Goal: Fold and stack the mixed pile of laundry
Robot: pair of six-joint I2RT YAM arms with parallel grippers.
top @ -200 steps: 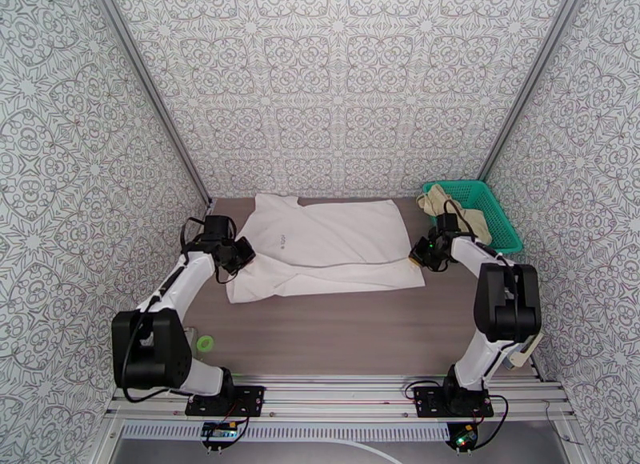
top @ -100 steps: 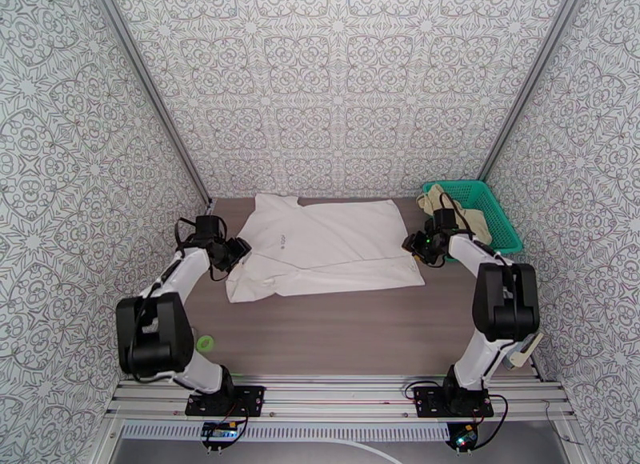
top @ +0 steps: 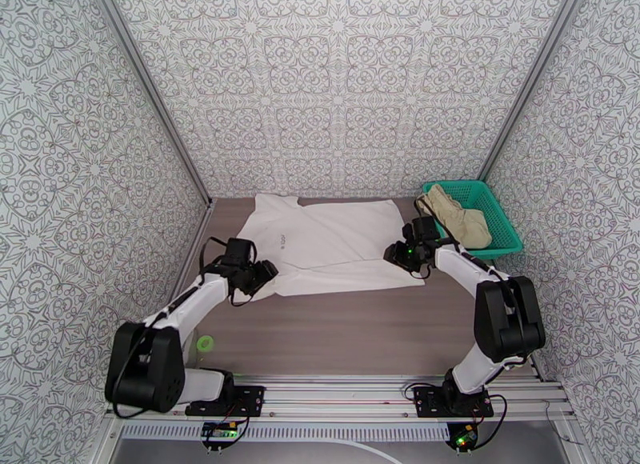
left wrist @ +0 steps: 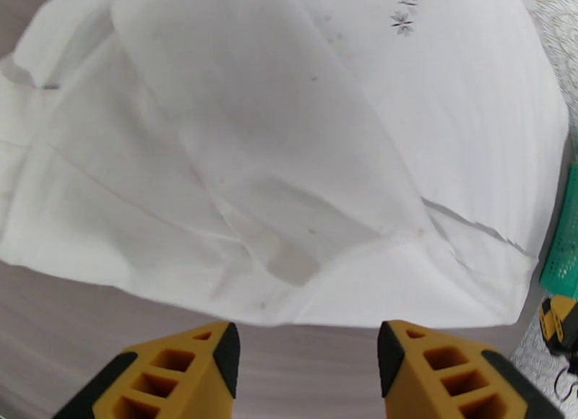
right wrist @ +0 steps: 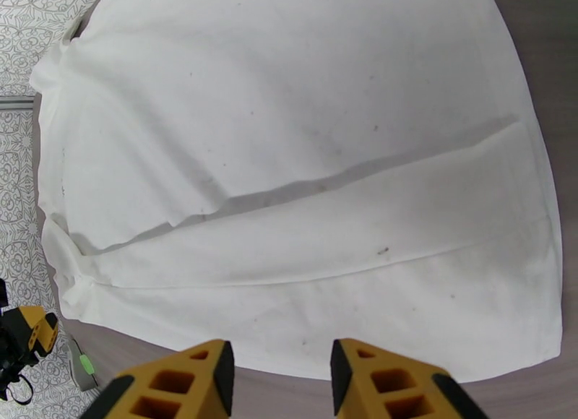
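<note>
**T-shirt let go on both sides; shorts in the basket**

The white T-shirt (top: 336,246) lies flat at the far middle of the table (top: 344,338), with a long strip along its near edge folded up over the body. Its near-left corner lies where it did a second ago, now partly hidden by the left gripper. The beige shorts (top: 458,211) lie bunched in the green basket (top: 506,232) at the far right, apart from the shirt. The right arm crossed them a second ago, and they are now mostly in plain sight.

Your left gripper (top: 262,272) has moved from the shirt's left edge, nearer and to the right, to its near-left corner. Your right gripper (top: 398,254) has moved left, away from the basket, to the shirt's right edge.

In the left wrist view, the left fingers (left wrist: 209,355) stand well apart with bare table between them, and the shirt's hem lies just beyond the tips. The right fingers (right wrist: 365,373) are parted less widely, also with nothing between them, just short of the shirt's edge. Neither hand holds cloth.
</note>
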